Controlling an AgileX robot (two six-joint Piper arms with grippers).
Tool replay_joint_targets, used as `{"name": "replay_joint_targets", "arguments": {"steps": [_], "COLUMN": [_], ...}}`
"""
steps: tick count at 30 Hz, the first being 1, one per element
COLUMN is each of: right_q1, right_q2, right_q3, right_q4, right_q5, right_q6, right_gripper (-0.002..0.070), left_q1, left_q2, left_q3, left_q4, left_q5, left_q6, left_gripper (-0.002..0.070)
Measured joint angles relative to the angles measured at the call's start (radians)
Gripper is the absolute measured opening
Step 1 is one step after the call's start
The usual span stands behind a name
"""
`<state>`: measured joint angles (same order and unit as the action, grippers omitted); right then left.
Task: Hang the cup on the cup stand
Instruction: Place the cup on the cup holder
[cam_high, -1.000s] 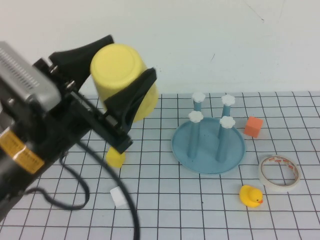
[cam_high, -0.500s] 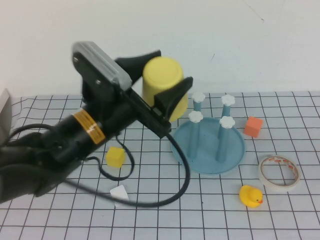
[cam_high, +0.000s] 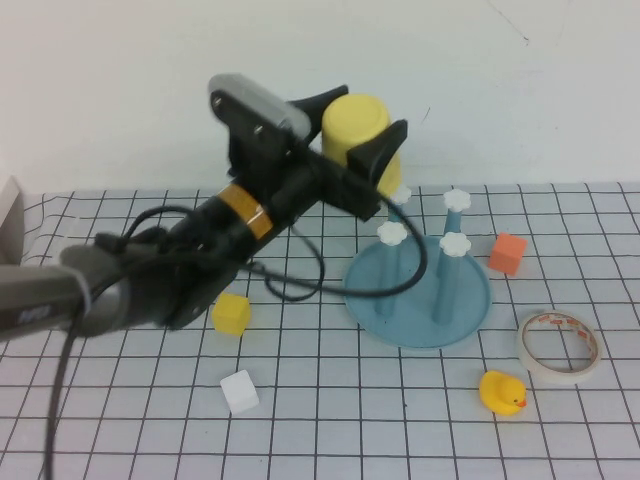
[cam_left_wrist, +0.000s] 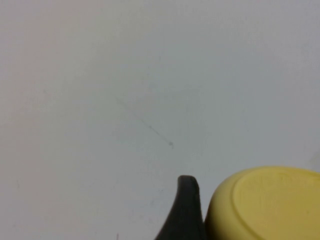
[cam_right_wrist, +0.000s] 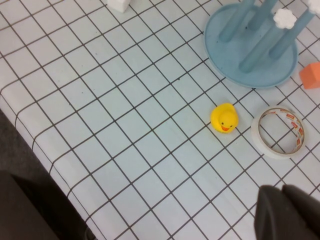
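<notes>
Yellow cup (cam_high: 358, 132) held upside down in left gripper (cam_high: 366, 150), above cup stand (cam_high: 417, 290) at eleven o'clock. Next: cup lowered onto peg. Right gripper (cam_right_wrist: 285, 210) shut, empty, parked high.

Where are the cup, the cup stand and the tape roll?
cup (cam_high: 357, 127), high view, upturned base, between the left gripper's fingers
cup stand (cam_high: 412, 325), high view, bare near part of blue dish
tape roll (cam_right_wrist: 260, 139), right wrist view, white outer wall

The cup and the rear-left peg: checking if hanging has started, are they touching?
Cannot tell. In the high view the cup, held upside down by the left gripper, overlaps that peg of the stand; no view shows contact or gap.
</notes>
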<state>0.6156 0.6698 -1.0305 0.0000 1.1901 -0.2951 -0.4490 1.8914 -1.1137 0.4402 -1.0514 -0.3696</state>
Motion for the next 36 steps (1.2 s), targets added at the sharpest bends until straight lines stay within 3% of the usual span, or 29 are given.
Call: {"name": "replay_joint_targets", "arguments": {"steps": [5, 17, 33, 36], "right_q1": [0.000, 0.000, 0.000, 0.000], "right_q2": [-0.001, -0.001, -0.001, -0.001], "right_q3": [0.000, 0.000, 0.000, 0.000], "right_q4": [0.000, 0.000, 0.000, 0.000], "right_q5": [0.000, 0.000, 0.000, 0.000], "right_q6": [0.000, 0.000, 0.000, 0.000], "right_gripper": [0.0001, 0.0001, 0.0001, 0.0001], "left_q1": [-0.012, -0.024, -0.048, -0.050], "left_q2": [0.070, 0.337, 0.397, 0.397], "left_q3": [-0.148, -0.438, -0.465, -0.465], "left_q4": [-0.001, 0.012, 0.034, 0.054], "left_q5": [0.156, 0.283, 0.405, 0.411], "left_q6": [-0.002, -0.085, -0.072, -0.100], "left_gripper": [0.0545, 0.0545, 0.0545, 0.0580]}}
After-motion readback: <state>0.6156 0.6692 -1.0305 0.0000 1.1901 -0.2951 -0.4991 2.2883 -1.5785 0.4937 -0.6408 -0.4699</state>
